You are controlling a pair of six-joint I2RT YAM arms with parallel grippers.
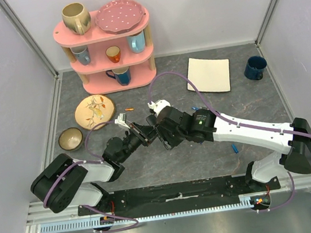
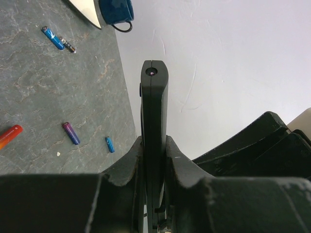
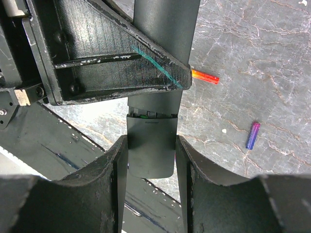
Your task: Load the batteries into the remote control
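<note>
1. Holding the remote (image 2: 154, 107) edge-on is the left gripper (image 2: 154, 143); its fingers (image 2: 127, 162) pinch the remote's two broad faces, and the whole thing is up off the table (image 1: 291, 91).
2. The right gripper (image 3: 151, 145) is on the remote's other end; its fingers (image 3: 114, 170) look pressed against both sides of the end piece there; can't tell how hard they squeeze.
3. An orange battery (image 3: 205, 76) lies on the table just past the remote; a purple battery (image 3: 252, 135) lies a bit further from the remote, not touching the orange one.
4. A blue battery (image 1: 236, 148) lies well away from the remote, out toward the right arm's base.
5. A pink shelf (image 1: 98, 36) stands well behind the remote.
</note>
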